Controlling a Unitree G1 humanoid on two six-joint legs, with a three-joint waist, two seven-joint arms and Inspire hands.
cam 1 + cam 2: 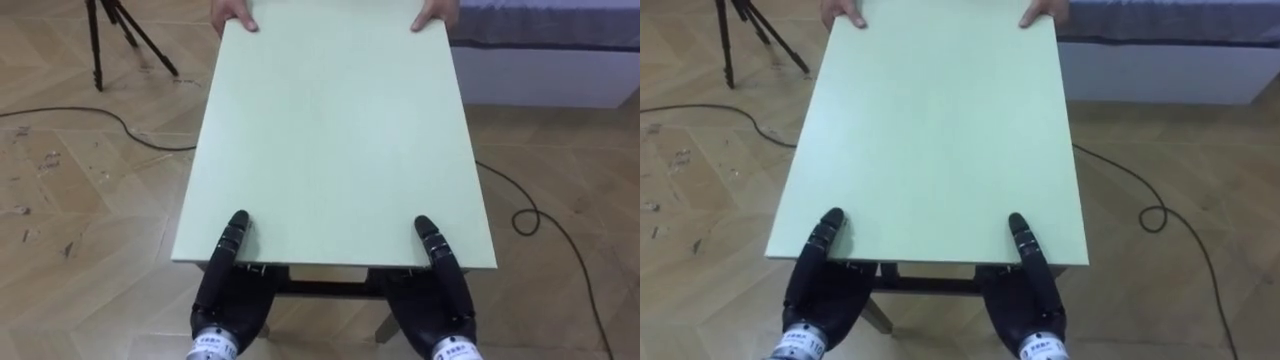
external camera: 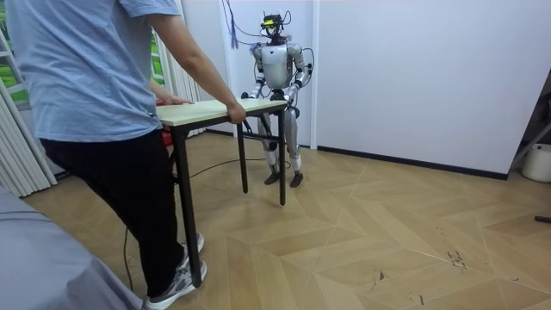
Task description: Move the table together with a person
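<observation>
- Room view: the desk (image 2: pixel 215 109) is shown between a person (image 2: pixel 95 86) and the robot, which stands near a white wall. The desk's thin black legs are seen here.
- From the left eye view, the desk's top is seen from above: pale green, smooth, rectangular. Its far edge is held by the person's hands (image 1: pixel 235 15).
- The near edge is grasped by the left hand (image 1: pixel 222 300) and right hand (image 1: pixel 440 300), thumbs laid on top, fingers tucked beneath.
- A herringbone wooden floor (image 1: pixel 70 190), a tripod (image 1: pixel 115 35), a cable (image 1: pixel 520 215) and a bed (image 1: pixel 545 60) are shown around it.
</observation>
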